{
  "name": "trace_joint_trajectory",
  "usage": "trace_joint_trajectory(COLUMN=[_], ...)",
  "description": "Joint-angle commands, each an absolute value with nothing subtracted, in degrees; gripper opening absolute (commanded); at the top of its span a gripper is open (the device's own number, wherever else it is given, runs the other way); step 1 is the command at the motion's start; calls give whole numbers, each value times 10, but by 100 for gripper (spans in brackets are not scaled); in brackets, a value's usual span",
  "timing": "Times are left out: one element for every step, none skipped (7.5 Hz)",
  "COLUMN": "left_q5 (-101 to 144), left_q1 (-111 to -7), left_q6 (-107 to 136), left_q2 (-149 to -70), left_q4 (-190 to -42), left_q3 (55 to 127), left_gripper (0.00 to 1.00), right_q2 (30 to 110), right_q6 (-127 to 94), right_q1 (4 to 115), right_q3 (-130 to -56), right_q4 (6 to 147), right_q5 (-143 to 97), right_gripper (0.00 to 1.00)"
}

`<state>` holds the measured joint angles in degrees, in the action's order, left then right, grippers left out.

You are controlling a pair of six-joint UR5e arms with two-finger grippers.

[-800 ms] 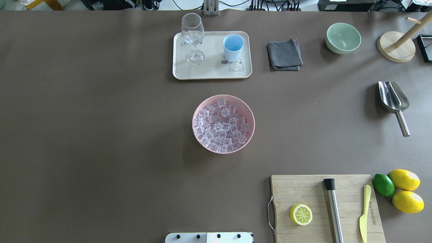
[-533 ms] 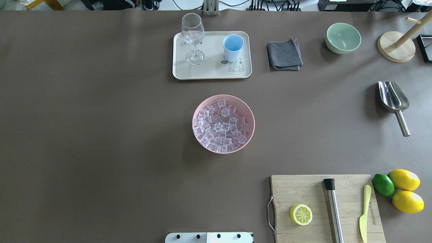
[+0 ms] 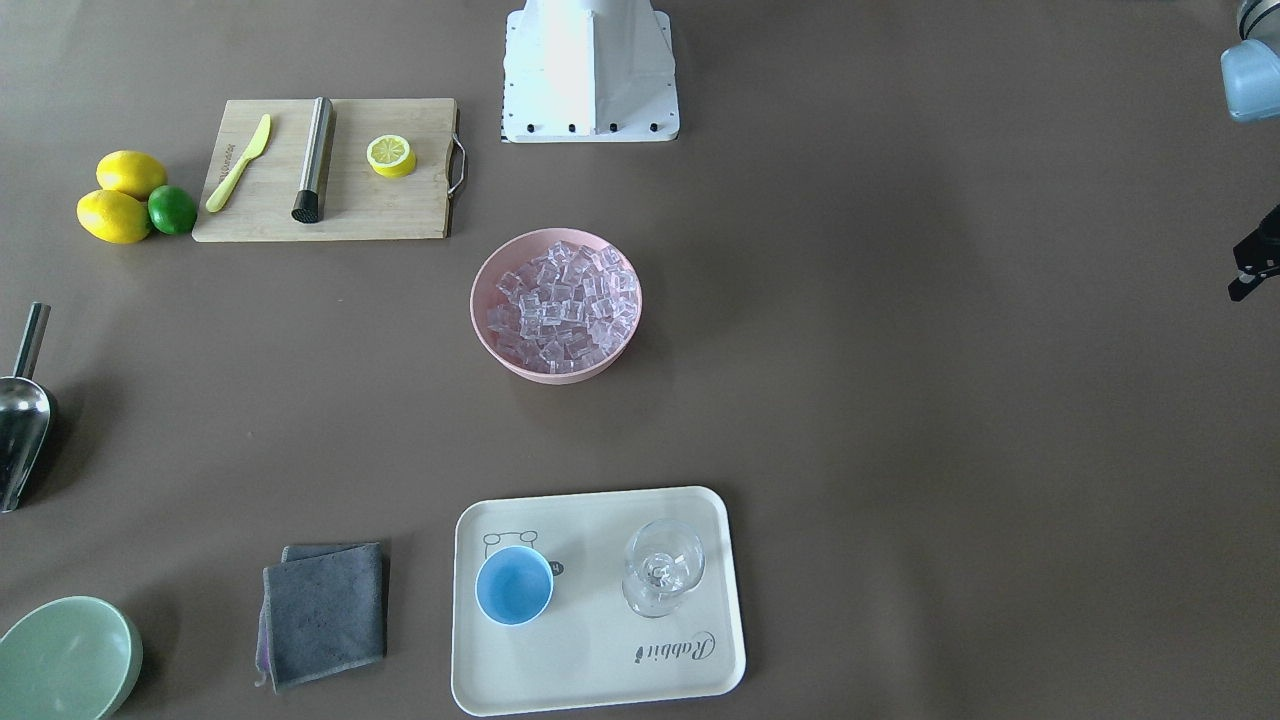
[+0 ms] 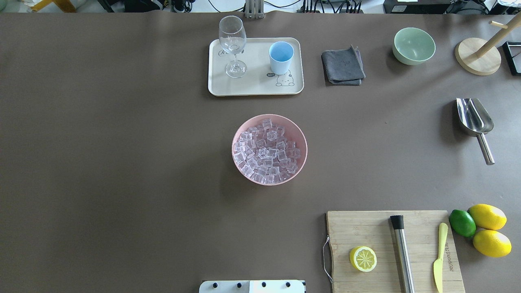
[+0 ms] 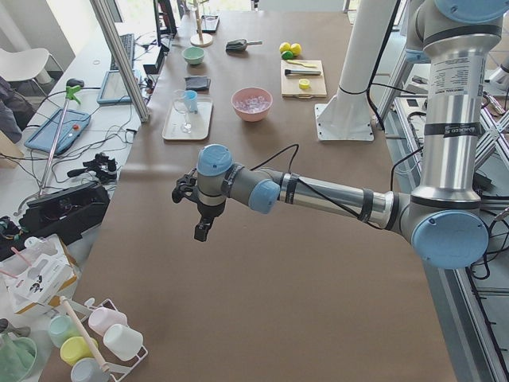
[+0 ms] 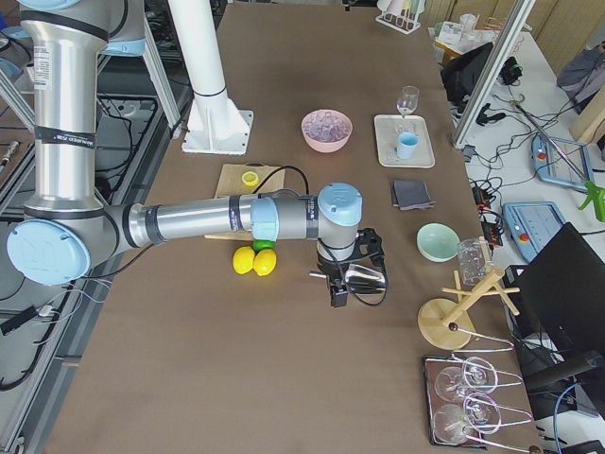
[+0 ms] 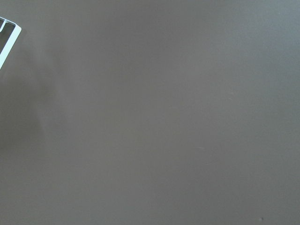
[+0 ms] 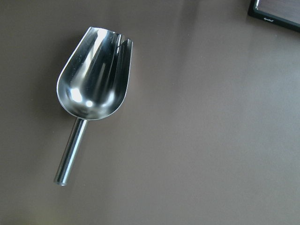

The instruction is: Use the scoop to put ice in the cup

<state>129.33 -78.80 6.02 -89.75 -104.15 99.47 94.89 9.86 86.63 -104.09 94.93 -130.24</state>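
Note:
The ice point(image 4: 268, 151) is a heap of clear cubes in a pink bowl point(image 4: 233, 151) at mid-table, also in the front view point(image 3: 560, 305). The light-blue cup point(image 4: 281, 57) stands upright and empty on a cream tray point(image 4: 256, 87). The steel scoop point(image 4: 474, 118) lies on the table at the right, handle toward the robot, and fills the left part of the right wrist view point(image 8: 93, 79). My right gripper point(image 6: 337, 291) hangs over the scoop point(image 6: 364, 276); I cannot tell its state. My left gripper point(image 5: 202, 229) hovers over bare table far to the left; I cannot tell its state.
A wine glass point(image 4: 233, 40) shares the tray. A grey cloth point(image 4: 343, 65), a pale green bowl point(image 4: 413, 45) and a wooden stand point(image 4: 478, 57) sit at the back right. A cutting board point(image 4: 366, 228) holds a lemon half, steel rod and knife; lemons and a lime point(image 4: 461, 222) lie beside it.

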Motion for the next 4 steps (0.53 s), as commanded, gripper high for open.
trace_joint_trajectory(left_q5=[1291, 1291, 1291, 1289], left_q1=[-782, -782, -786, -791], left_q6=[57, 55, 55, 54], left_q2=[-901, -900, -896, -892], left_q4=[-1042, -1041, -1041, -1041], left_q3=[990, 986, 982, 977], left_gripper=[99, 99, 99, 99], right_q2=[954, 954, 952, 956], right_q6=[98, 98, 97, 97], right_q1=[867, 868, 867, 868], right_q3=[-1033, -1031, -1029, -1028], right_q4=[949, 949, 948, 949], right_q5=[-1294, -1292, -1289, -1289], right_gripper=[100, 100, 100, 100])
